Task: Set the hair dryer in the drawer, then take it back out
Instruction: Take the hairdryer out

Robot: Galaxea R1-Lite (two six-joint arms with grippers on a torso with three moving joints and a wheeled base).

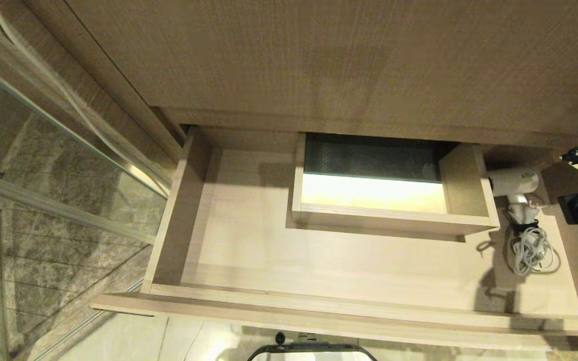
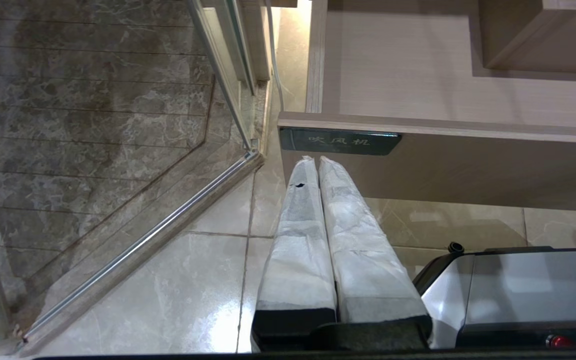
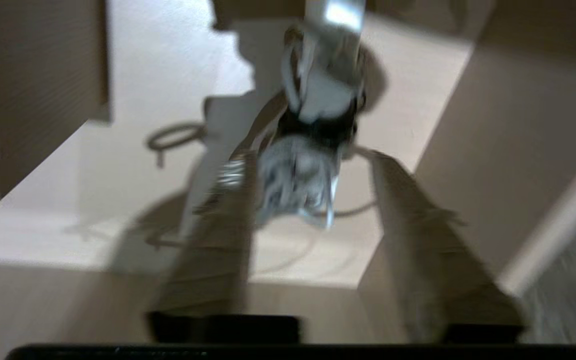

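At the right end of the drawer (image 1: 249, 260), the right claw (image 3: 313, 185) hangs over the dryer (image 1: 515, 183) with its two fingers apart and nothing between them. The wrist view is blurry, but the gap between the fingers is plain to see.

Just past the fingertips lies the cord (image 1: 532, 253), rolled in a bundle with a black tie round it. Past the cord comes the handle, and then the round white barrel. So the dryer lies long-ways away from the claw, barrel toward the back wall of the drawer and cord toward the front edge. It sits on the drawer floor in the back right corner, between the boxed cutout (image 1: 394, 200) and the right wall.

The right claw is much the nearer one. I think it must come down over the handle to lift the dryer out.

The left claw (image 2: 318, 162) is parked low outside the drawer front, near its left corner, fingers pressed together.
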